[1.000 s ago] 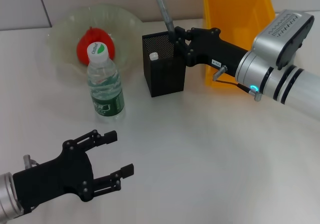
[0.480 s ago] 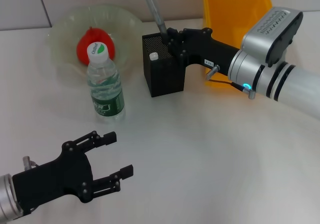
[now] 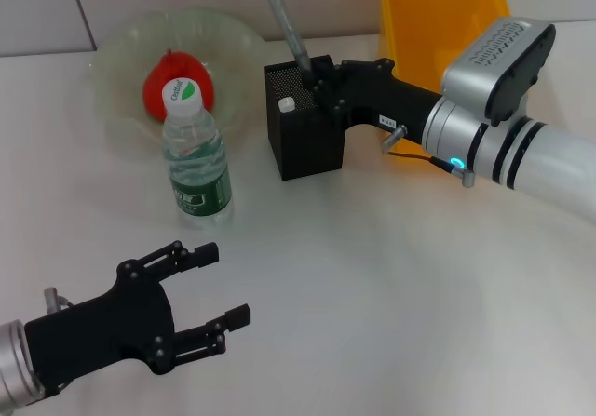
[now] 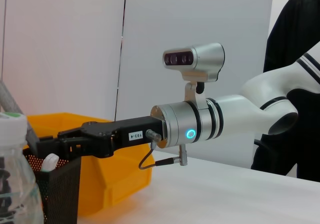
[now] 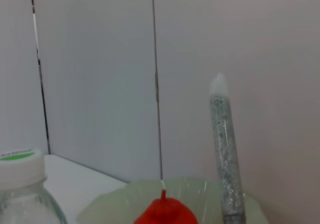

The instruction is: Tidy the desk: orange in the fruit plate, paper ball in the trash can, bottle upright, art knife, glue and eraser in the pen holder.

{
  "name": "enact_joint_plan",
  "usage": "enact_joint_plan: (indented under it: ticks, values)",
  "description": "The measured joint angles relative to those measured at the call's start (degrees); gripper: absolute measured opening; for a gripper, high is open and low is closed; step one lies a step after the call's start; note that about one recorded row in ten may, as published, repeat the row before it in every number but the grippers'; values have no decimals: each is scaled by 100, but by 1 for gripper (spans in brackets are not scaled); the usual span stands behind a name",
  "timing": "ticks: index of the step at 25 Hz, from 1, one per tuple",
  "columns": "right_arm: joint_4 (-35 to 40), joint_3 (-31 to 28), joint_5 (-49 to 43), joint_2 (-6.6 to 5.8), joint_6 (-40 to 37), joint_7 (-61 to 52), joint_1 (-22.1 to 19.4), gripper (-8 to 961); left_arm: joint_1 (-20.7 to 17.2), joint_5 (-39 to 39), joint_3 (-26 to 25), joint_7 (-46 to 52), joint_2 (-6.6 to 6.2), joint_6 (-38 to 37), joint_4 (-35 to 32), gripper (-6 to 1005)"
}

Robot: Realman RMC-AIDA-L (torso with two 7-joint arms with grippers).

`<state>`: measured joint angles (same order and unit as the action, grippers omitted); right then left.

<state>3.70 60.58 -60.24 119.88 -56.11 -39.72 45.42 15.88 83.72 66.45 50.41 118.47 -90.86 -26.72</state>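
Observation:
My right gripper (image 3: 315, 79) is shut on a long grey speckled stick with a white tip (image 3: 279, 11) (image 5: 225, 154), which looks like the art knife. It is held tilted, lower end at the back of the black mesh pen holder (image 3: 303, 141) (image 4: 57, 189). A small white-capped item (image 3: 287, 104) pokes up inside the holder. The orange (image 3: 177, 73) (image 5: 165, 211) lies in the glass fruit plate (image 3: 121, 53). The bottle (image 3: 196, 160) stands upright. My left gripper (image 3: 225, 284) hangs open at the near left. Paper ball and eraser are out of view.
A yellow bin (image 3: 438, 16) stands behind my right arm, at the back right. The white desk stretches between the bottle and my left gripper. A person in black (image 4: 295, 83) stands beyond the desk in the left wrist view.
My right gripper has shifted left with the stick, from the holder's right rim to over its opening. The stick leans further left. My left arm has not moved.

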Motion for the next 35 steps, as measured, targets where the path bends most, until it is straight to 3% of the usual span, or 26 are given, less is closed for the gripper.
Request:
enact_joint_plan:
  ticks: [14, 17, 19, 22, 24, 25, 26, 30, 32, 35]
  values:
    - [43, 119, 6, 0, -486, 0, -174, 219, 4, 3, -3, -5, 0, 7, 0, 805]
    - [54, 95, 28, 0, -611, 0, -217, 358, 3, 3, -8, -5, 0, 3, 0, 805]
    - [142, 16, 144, 1, -926, -1, -386, 450, 0, 3, -10, -5, 0, -7, 0, 806]
    - [400, -29, 500, 0, -1595, -27, -777, 465, -20, -7, -10, -5, -6, -26, 0, 806]
    - [961, -9, 737, -48, -2390, -441, -1348, 474, -32, -9, -10, -5, -9, -28, 0, 806]
    - [961, -9, 737, -48, -2390, -441, -1348, 479, -36, -9, -10, -5, -11, -29, 0, 806]
    - [1290, 40, 685, -84, -2617, -764, -1598, 484, -37, -8, -9, -5, -15, -32, 0, 806]
    - [2914, 227, -618, -282, -3105, -2401, -2369, 553, -18, 5, 24, 31, -33, -69, -26, 806]
    - [3443, 132, -1646, -304, -3485, -2889, -2559, 612, 4, 16, 39, 54, -40, -115, -42, 806]
    - [3678, -314, -2785, -233, -4127, -2974, -2789, 720, 55, 25, 36, 58, -46, -192, -57, 806]
